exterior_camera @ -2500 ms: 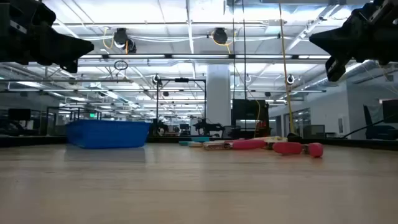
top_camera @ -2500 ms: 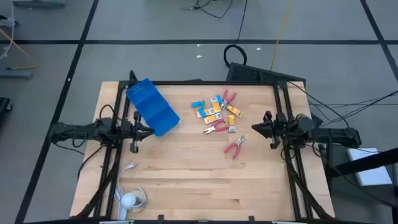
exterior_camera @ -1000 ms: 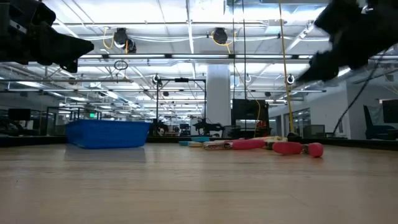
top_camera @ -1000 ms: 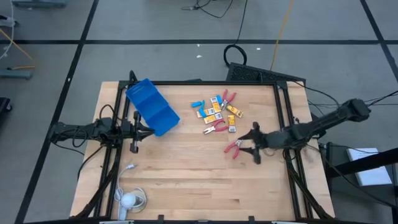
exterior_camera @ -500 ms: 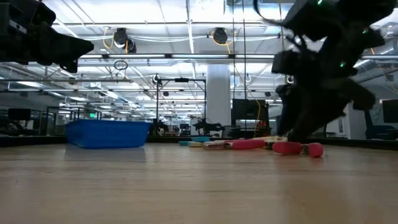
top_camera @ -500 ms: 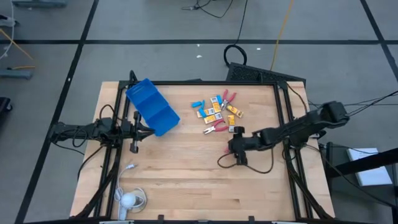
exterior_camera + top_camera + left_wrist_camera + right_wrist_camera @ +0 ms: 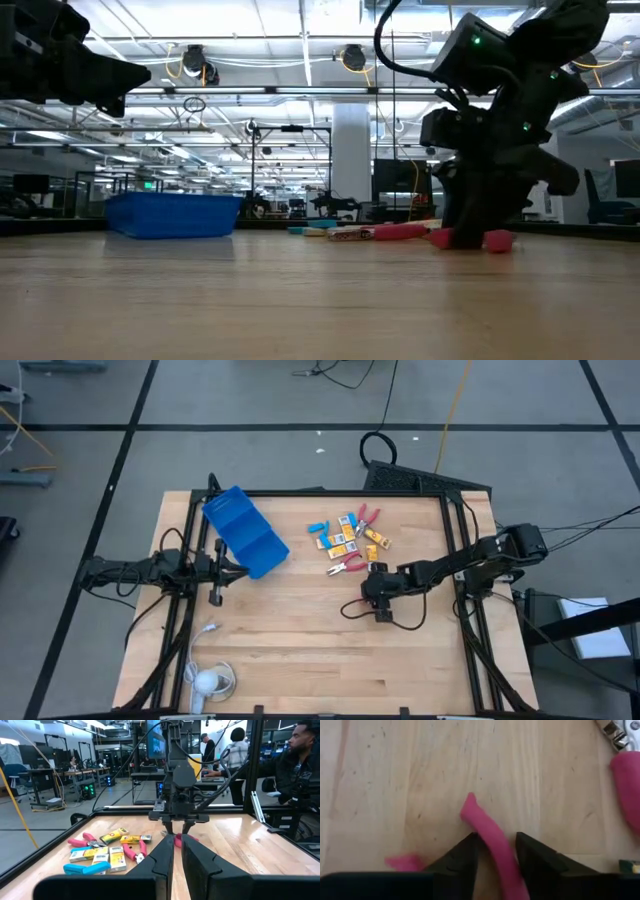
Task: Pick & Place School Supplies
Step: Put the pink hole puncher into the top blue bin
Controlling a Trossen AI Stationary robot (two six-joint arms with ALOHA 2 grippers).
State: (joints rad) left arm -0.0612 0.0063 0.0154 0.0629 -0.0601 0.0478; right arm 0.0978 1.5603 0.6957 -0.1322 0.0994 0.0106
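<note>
The school supplies (image 7: 350, 540) lie in a loose heap on the table's far middle: pink-handled pliers, yellow-orange blocks and light-blue pieces, also seen in the left wrist view (image 7: 107, 852). One pair of pink pliers (image 7: 497, 240) lies apart, nearer the front. My right gripper (image 7: 377, 598) points down over that pair, open, with one pink handle (image 7: 487, 832) between its fingers. My left gripper (image 7: 238, 571) hovers shut at the table's left side, beside the blue tray (image 7: 245, 532). My right gripper (image 7: 495, 840) comes from above, pointing down, with its fingers on either side of one pink handle of the pliers, about midway along it. The pliers lie flat on the table. One fingertip (image 7: 470, 842) is at the handle's edge; whether it touches, I cannot tell.
The blue compartment tray (image 7: 172, 215) rests on the table's far left. A white cable and round white object (image 7: 208, 680) lie at the near left corner. A black cable loop (image 7: 350, 610) hangs beside my right gripper. People sit beyond the table (image 7: 300, 755).
My right arm has swung from the table's right edge toward the middle and come down over the separate pink pliers, tipping until its fingers point down at the tabletop.
</note>
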